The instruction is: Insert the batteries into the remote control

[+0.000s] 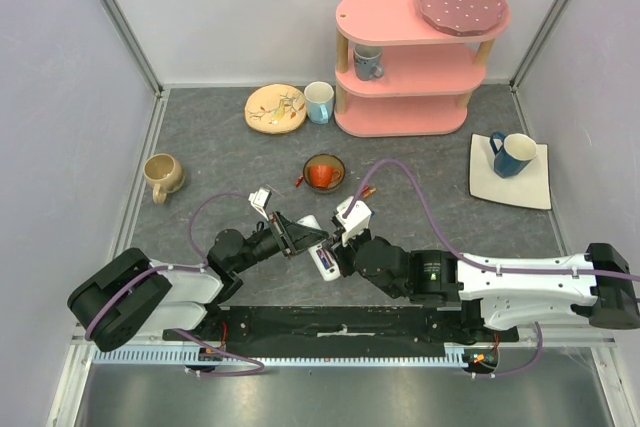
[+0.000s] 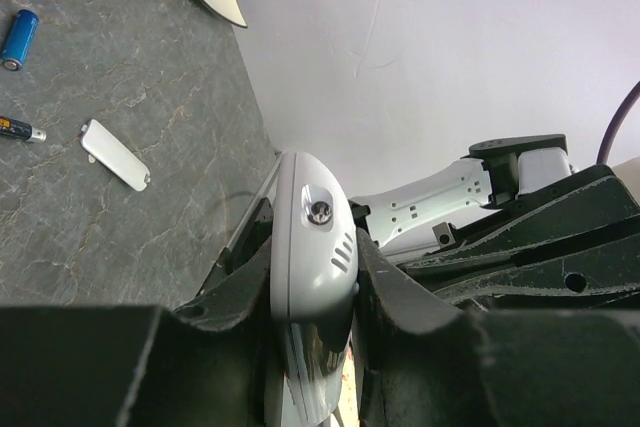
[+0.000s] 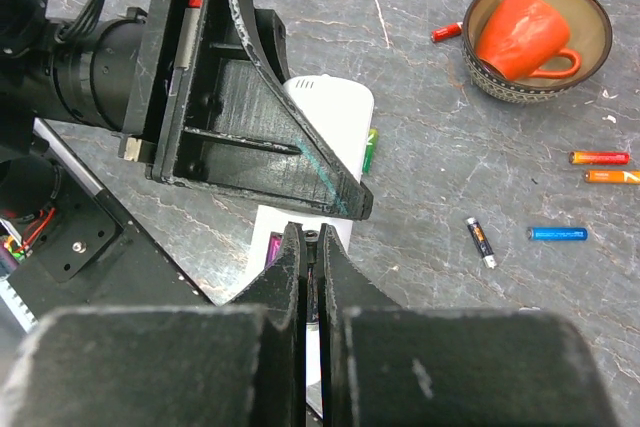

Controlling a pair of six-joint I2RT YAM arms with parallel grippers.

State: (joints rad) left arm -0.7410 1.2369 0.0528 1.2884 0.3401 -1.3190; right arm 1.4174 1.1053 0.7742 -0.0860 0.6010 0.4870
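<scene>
Seen from the top, the remote control (image 1: 322, 259) is between the two arms' tips. The left fingers (image 2: 400, 312) are clamped on its sides, and its long way points straight ahead. The right fingers (image 3: 288, 282) are pressed together, with their tips at the remote, and loose batteries (image 3: 557, 234) lie on the counter (image 3: 450, 147) nearby.

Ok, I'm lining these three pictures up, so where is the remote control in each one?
Top view: remote control low centre, at the tip of the left gripper.
Left wrist: remote control dead centre, clamped on both sides.
Right wrist: centre, its white end showing behind that gripper.
Shared landmark: the left gripper clamped on it, in all three.
</scene>
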